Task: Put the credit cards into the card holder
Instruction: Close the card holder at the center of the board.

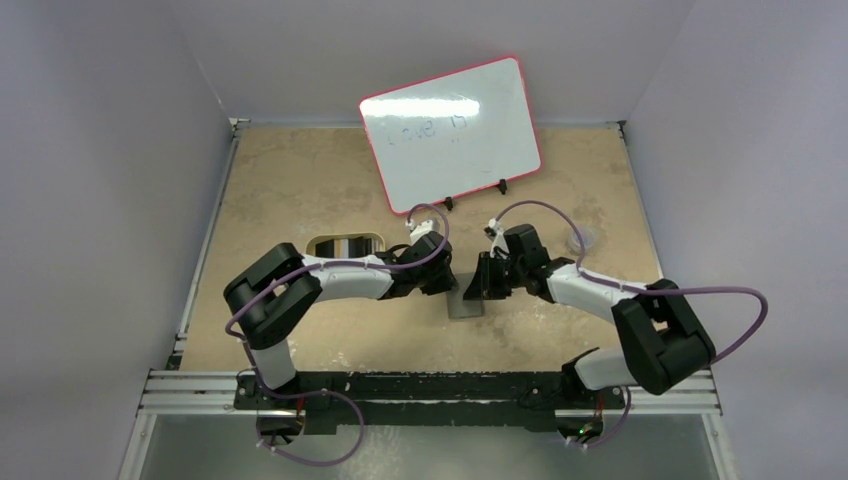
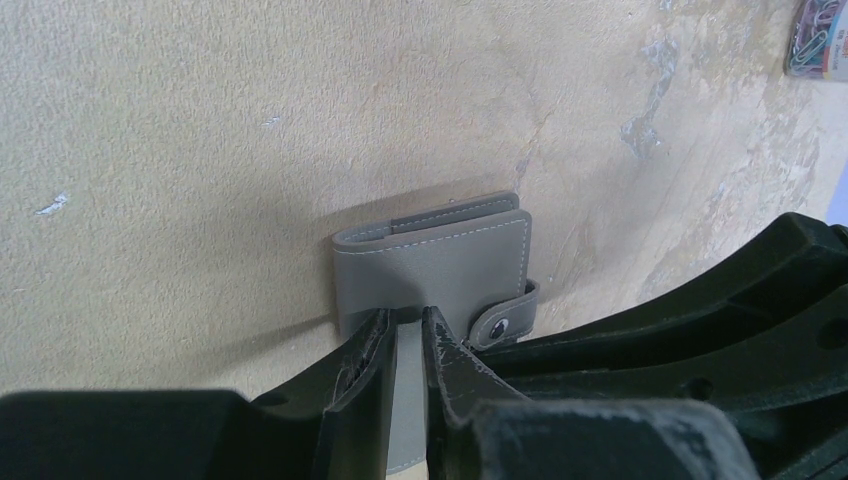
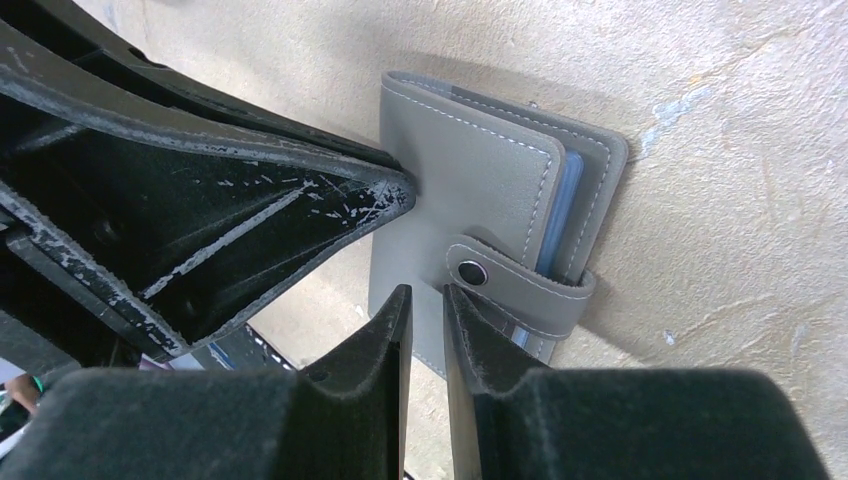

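Right now you have the card holder (image 2: 435, 265) lying snapped shut mid-table, both grippers at it: left gripper (image 2: 405, 322) resting on its cover near the edge, right gripper (image 3: 427, 296) nearly closed beside the closing tab (image 3: 520, 285). A card's blue edge shows inside the holder. Next you'd likely unsnap that tab.

The tan, mottled table (image 1: 300, 190) carries a closed grey bifold card holder (image 1: 466, 302) at centre frame, its snap tab fastened. A red-rimmed whiteboard (image 1: 450, 133) stands on small black feet at upper centre. A tan-rimmed tray of dark and light items shows left of centre. Colourful paper clips (image 2: 818, 38) lie at the left wrist view's upper right.
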Robot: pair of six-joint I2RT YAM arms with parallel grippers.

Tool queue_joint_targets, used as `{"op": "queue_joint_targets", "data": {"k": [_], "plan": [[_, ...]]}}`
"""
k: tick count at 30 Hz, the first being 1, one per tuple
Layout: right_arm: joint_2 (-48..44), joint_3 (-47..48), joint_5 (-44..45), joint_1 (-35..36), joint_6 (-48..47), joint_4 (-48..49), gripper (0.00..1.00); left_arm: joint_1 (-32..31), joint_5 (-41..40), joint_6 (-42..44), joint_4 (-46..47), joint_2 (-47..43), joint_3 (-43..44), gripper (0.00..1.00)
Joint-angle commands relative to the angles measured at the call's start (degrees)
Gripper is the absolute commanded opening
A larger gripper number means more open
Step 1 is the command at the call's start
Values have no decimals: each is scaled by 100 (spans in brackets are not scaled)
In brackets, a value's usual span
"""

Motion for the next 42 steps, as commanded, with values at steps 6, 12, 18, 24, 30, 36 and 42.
{"op": "queue_joint_targets", "data": {"k": [6, 12, 18, 24, 30, 36, 42], "plan": [[-783, 409, 135, 27, 40, -907, 21, -10, -231, -8, -375, 326, 25, 17], [-928, 542, 877, -34, 26, -1254, 22, -9, -281, -6, -483, 328, 61, 17], [-741, 474, 965, -77, 44, -1055, 25, -27, -259, -5, -470, 327, 102, 17], [-512, 336, 696, -81, 30, -737, 25, -39, -234, -48, -429, 335, 127, 18], [-411, 233, 658, -79, 11, -429, 24, -53, -213, -78, -421, 287, 150, 18], [-196, 196, 644, -78, 22, -276, 23, -49, -190, -77, -407, 266, 152, 18], [-122, 140, 584, -79, 64, -227, 23, -62, -176, -95, -398, 249, 167, 18]]}}
